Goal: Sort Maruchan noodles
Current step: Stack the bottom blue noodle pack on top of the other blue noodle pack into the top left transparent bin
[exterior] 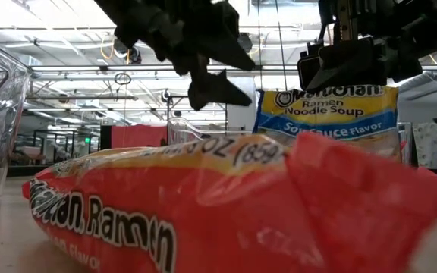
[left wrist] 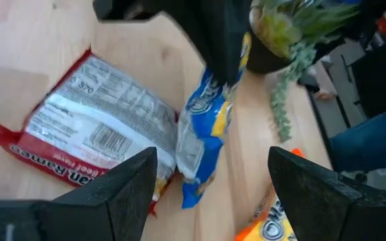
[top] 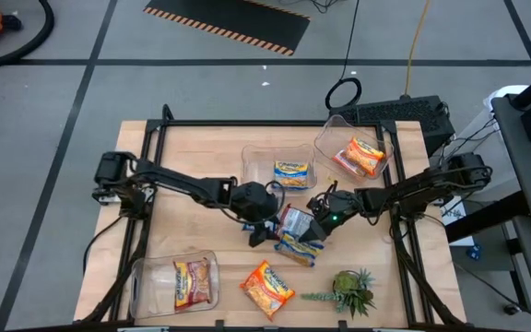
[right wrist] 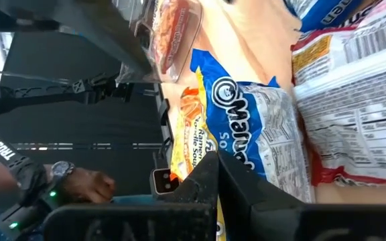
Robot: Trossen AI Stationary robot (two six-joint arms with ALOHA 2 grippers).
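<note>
On table (top: 192,217): eight noodle packets (top: 266,288) (four binned).

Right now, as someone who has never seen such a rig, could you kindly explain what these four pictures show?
Two dark robot arms work at a wooden table. One picture looks down from above, one looks level across the table top, and one comes from each arm's wrist.

Three clear bins stand on the table, two holding one Maruchan ramen packet each and the back right one holding two. An orange packet and a small green plant lie near the front edge, and a red packet lies face down in the middle.

The right gripper is shut on the top edge of a blue-and-yellow soy sauce packet, which hangs upright from it. The left gripper is open, empty, beside it.
</note>
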